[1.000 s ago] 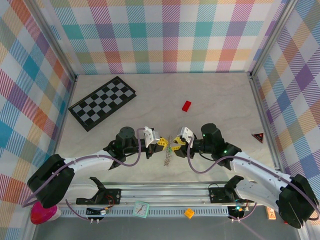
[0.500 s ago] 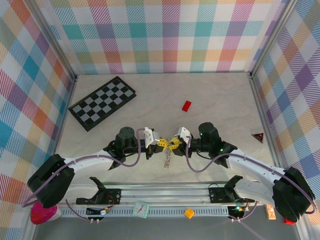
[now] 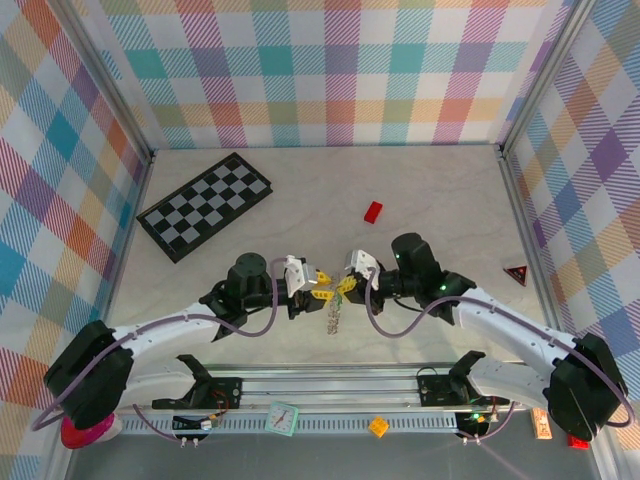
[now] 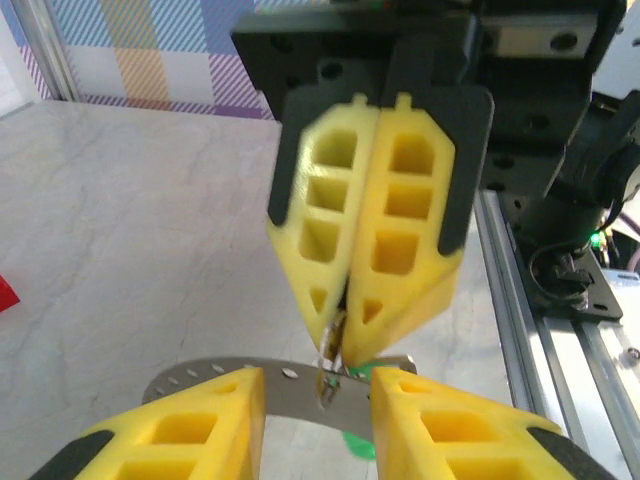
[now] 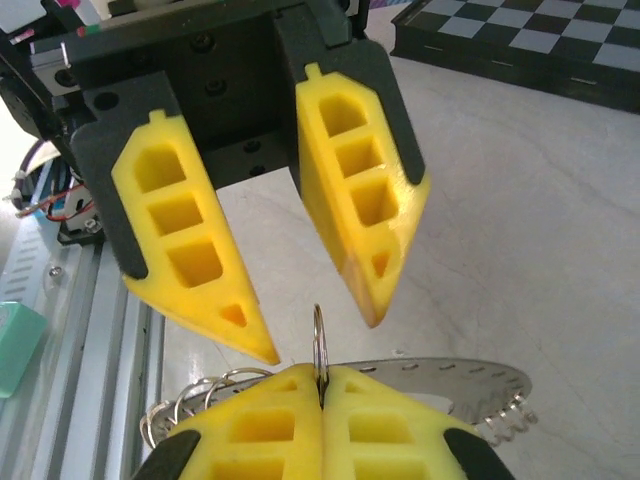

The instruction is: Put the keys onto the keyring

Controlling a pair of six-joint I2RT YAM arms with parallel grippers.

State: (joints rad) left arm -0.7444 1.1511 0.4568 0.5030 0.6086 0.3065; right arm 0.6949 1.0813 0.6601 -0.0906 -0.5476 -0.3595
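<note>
In the top view my left gripper [image 3: 318, 285] and right gripper [image 3: 345, 286] meet tip to tip above the table's near middle. The silvery keyring [image 3: 334, 315] dangles below them. In the right wrist view my right gripper [image 5: 322, 372] is shut on a thin wire ring of the keyring [image 5: 319, 335]. A perforated silver strip [image 5: 450, 378] and small loops [image 5: 200, 400] hang behind it. The left gripper [image 5: 321, 335] stands opposite with its jaws apart. In the left wrist view my left gripper [image 4: 318, 400] is open around the strip [image 4: 250, 385]. One key's pale green head [image 4: 362, 442] peeks out below.
A black-and-grey chequerboard [image 3: 205, 205] lies at the back left and a small red block [image 3: 373, 211] behind the grippers. A red triangular piece [image 3: 516, 273] sits by the right wall. The aluminium rail [image 3: 330, 385] runs along the near edge.
My right gripper has shut on the keyring's wire ring. My left gripper, shut before, has opened. Both grippers have stayed almost where they were.
</note>
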